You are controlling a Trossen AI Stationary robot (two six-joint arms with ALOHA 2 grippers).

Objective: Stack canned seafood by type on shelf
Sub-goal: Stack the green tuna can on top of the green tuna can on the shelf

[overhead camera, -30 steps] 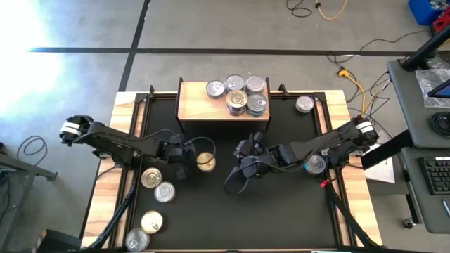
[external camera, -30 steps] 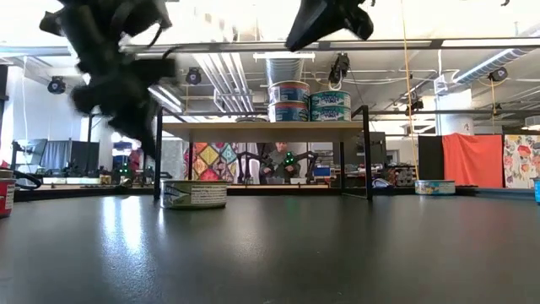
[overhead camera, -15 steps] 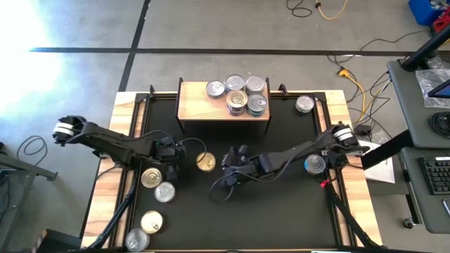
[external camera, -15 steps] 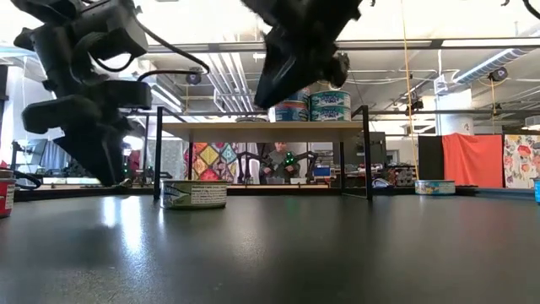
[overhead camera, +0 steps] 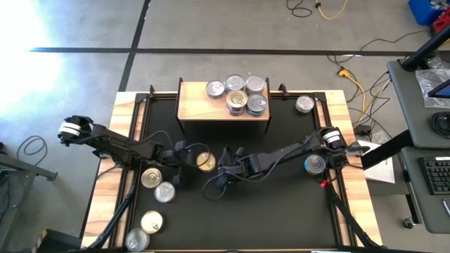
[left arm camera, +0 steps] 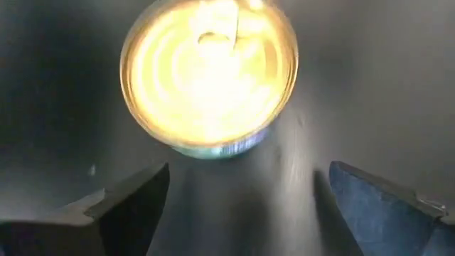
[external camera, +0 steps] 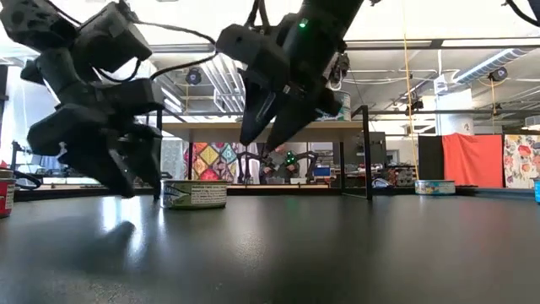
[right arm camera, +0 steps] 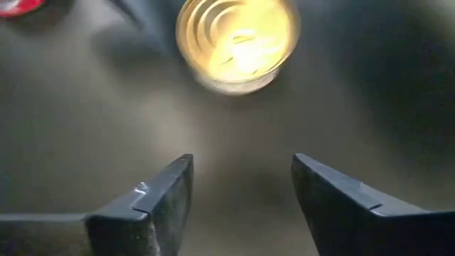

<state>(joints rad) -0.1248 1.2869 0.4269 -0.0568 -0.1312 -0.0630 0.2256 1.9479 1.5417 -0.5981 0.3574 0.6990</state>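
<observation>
A gold-lidded can (overhead camera: 205, 162) stands on its base on the black table between my two grippers. My left gripper (overhead camera: 185, 156) is just left of it, low and open, with the can (left arm camera: 210, 75) ahead of its fingertips (left arm camera: 242, 206). My right gripper (overhead camera: 223, 164) is just right of the can, higher and open, tipped down toward the can (right arm camera: 237, 39). In the low view the can (external camera: 194, 193) sits beside my left gripper (external camera: 139, 173) and below my right gripper (external camera: 268, 127). The shelf (overhead camera: 193, 109) at the far edge carries several cans (overhead camera: 246, 95), some stacked.
Several loose cans (overhead camera: 156, 184) lie at the near left, two more (overhead camera: 145, 230) by the near edge. A silver can (overhead camera: 304, 104) sits right of the shelf, and a blue-topped one (overhead camera: 314, 164) under my right arm. The table's wooden rim (overhead camera: 105, 183) bounds the top.
My right gripper has come down and toward the table's left, up to the gold-lidded can, and has opened. My left gripper has sunk toward the table beside the can, tipped further down, and has opened. The can has stayed where it was.
</observation>
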